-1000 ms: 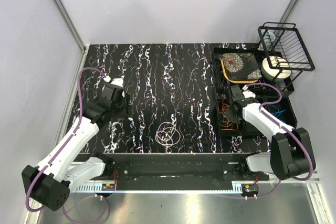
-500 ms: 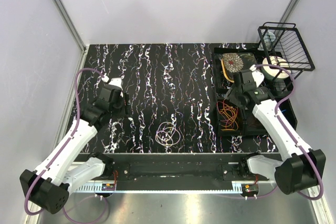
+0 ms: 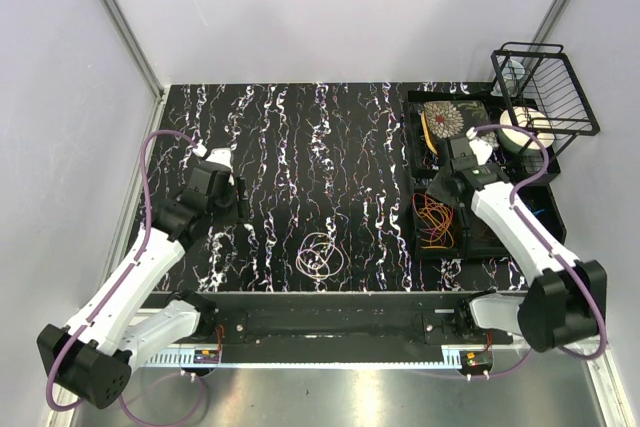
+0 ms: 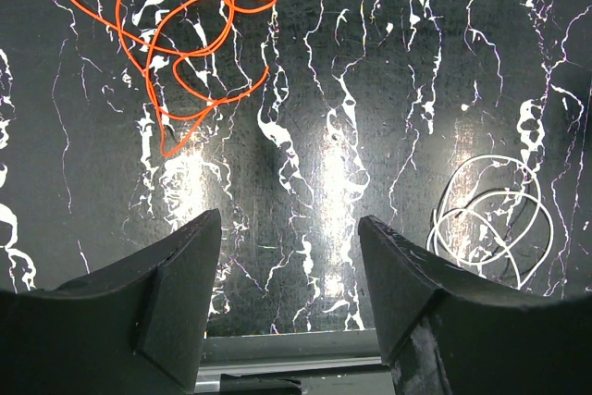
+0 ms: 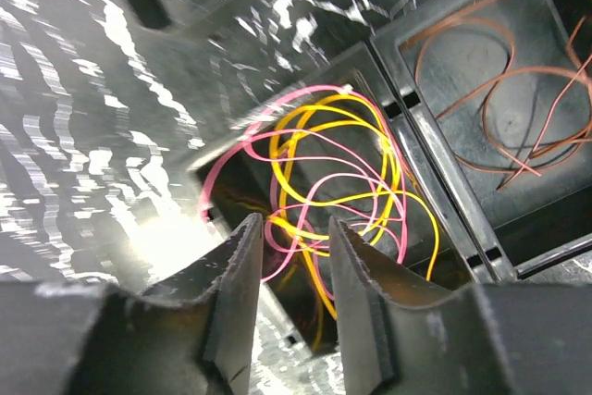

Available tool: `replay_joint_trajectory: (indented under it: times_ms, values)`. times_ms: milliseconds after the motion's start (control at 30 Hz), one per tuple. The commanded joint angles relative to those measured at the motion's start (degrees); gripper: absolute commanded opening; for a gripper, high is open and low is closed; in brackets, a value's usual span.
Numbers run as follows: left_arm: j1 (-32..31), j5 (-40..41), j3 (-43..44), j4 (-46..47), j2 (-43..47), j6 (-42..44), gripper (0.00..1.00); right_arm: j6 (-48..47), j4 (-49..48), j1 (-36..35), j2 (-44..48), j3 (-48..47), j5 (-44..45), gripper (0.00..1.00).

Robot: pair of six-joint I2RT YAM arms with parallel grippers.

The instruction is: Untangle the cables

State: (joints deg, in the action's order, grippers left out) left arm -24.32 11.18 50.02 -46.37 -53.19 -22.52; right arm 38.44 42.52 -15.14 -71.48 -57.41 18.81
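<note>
Going by size: marbled table [image 3: 300, 137] first, then the compartment tray [image 3: 411, 162] along its right side. Right gripper [image 5: 287, 270] hanging over the compartment with the pink-and-yellow tangle [image 5: 324, 182], jaws a little apart, nothing between them. Left gripper [image 4: 289, 261] over bare table, jaws wide and empty, near the white coil [image 3: 320, 255] and orange cable [image 4: 180, 48]. Probably best to drop straight in, pinch just one strand near the top of the pile, and lift slow. Worth steering clear of the brown cable [image 5: 504, 90] next door.
</note>
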Motion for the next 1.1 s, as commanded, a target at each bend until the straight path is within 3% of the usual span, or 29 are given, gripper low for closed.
replay_joint_trajectory:
  times_ms: [0, 467, 733, 1067]
  values:
    - [-0.3, 1.8, 0.4, 2.1, 0.5, -0.1, 0.64, 0.8, -4.5, 0.7, -3.0, 3.1, 0.4, 0.38]
    - [-0.2, 2.6, 0.3, 1.6, -1.0, -0.3, 0.64, 0.1, -16.1, 2.1, -10.3, 12.2, -2.3, 0.26]
    - [-0.3, 2.4, 0.4, 1.5, -1.0, -0.3, 0.64, -0.6, -14.0, 2.1, -4.1, 12.2, -3.0, 0.24]
    - [-0.4, 2.4, 0.4, 1.5, -0.1, -0.5, 0.64, -4.2, -4.9, 2.1, 4.5, 1.7, -8.0, 0.42]
